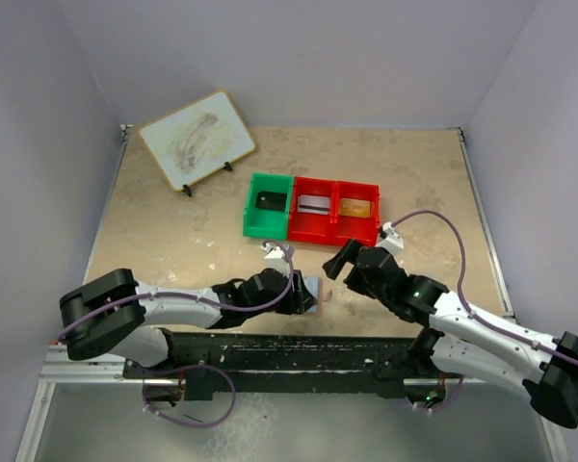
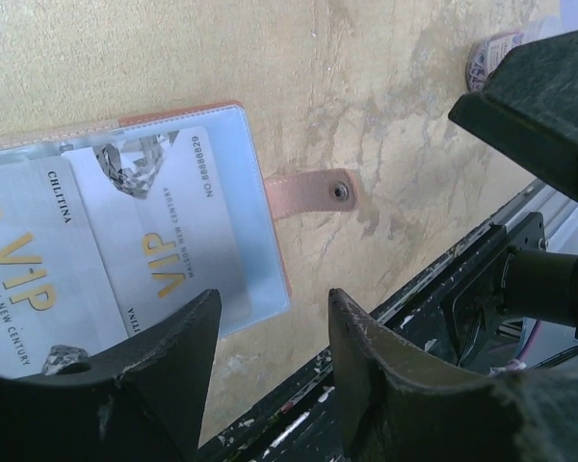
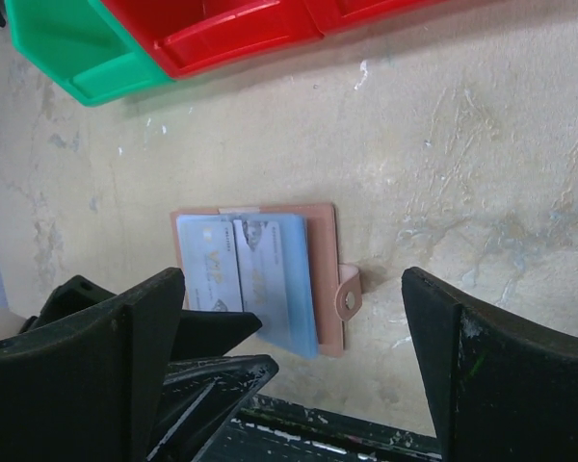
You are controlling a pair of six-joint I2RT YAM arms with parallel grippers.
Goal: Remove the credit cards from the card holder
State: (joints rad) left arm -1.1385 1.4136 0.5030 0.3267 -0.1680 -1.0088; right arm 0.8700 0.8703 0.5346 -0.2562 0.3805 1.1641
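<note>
Card holder (image 3: 270,279) lying open, flat on bench (image 3: 482,173), VIP cards (image 2: 164,250) showing in clear sleeve. Left tool (image 2: 275,318) parted, gripping nothing, at holder's near edge. Right tool (image 3: 291,277) spread wide, empty, hovering above it.

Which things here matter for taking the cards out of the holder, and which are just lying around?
Job: card holder, VIP cards inside it.
Lying about: green bin, red bins, smudged white board on its stand.

Arms (image 1: 178,298) white-shelled, black joints; purple-grey cables (image 1: 433,213) looping; black fingers (image 2: 164,366) paint-scuffed, chipped
</note>
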